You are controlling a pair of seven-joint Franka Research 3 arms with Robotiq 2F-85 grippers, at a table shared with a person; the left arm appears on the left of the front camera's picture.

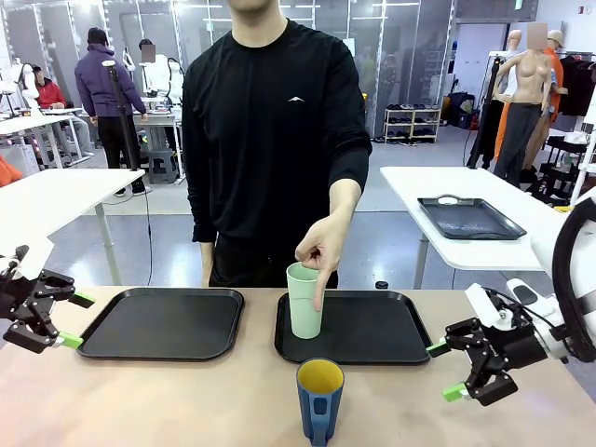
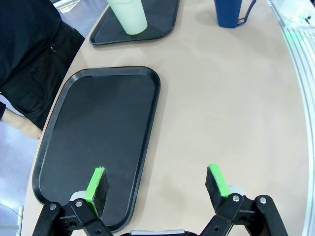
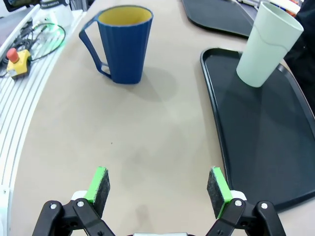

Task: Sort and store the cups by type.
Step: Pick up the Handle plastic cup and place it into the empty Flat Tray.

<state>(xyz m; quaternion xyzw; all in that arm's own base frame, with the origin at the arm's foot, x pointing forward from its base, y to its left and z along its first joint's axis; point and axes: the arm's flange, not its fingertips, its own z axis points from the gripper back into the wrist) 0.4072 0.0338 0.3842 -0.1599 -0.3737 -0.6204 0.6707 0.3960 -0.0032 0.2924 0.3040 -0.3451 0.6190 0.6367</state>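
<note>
Nearest me, the left gripper (image 1: 76,321) and right gripper (image 1: 446,371) are hanging wide open, holding nothing. The dark blue handled mug (image 1: 319,399) is standing on the bare tabletop. Farther off, the tall mint-green plastic tumbler (image 1: 304,300) is standing upright on the right black tray (image 1: 372,326). From the front, a person's hand (image 1: 321,250) is pointing down at it.

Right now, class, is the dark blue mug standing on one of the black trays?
No, the dark blue mug stands on the bare tabletop, apart from the tray holding the mint-green tumbler.

Pale mint-green tumbler (image 1: 304,300); dark blue mug (image 1: 319,398), yellow inside; two black trays (image 1: 160,323); beige table (image 1: 186,400); person's black sweater (image 1: 275,130).
</note>
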